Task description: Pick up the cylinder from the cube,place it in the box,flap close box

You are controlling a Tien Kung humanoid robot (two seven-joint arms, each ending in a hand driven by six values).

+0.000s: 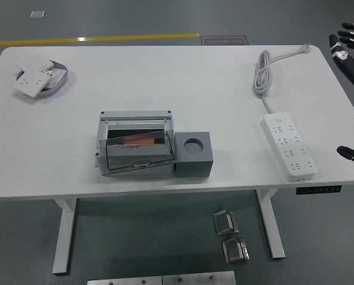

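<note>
My right hand (pixel 350 50) hangs at the far right edge of the view, above the bench's far right corner, its dark fingers (pixel 347 41) loosely spread and holding nothing; it is well apart from everything the task concerns. The box (pixel 137 142) sits near the middle of the bench (pixel 165 77), toward the near edge, with its clear flap (pixel 140 155) tilted partway up, not closed. Inside it, behind the flap, lies an orange-red cylinder (pixel 140 139) on its side. Touching the box's right side is the grey cube (pixel 193 154), whose round socket on top is vacant. Between the cube and my hand lies a white power strip (pixel 289 145), its cable (pixel 263 74) looped toward the far edge. At the far left corner a purple tray (pixel 59 84) carries white socket plates (pixel 31 81). Beyond the bench, grey floor shows a yellow line (pixel 93 39); two metal parts (pixel 230 236) lie on the floor beneath.
</note>
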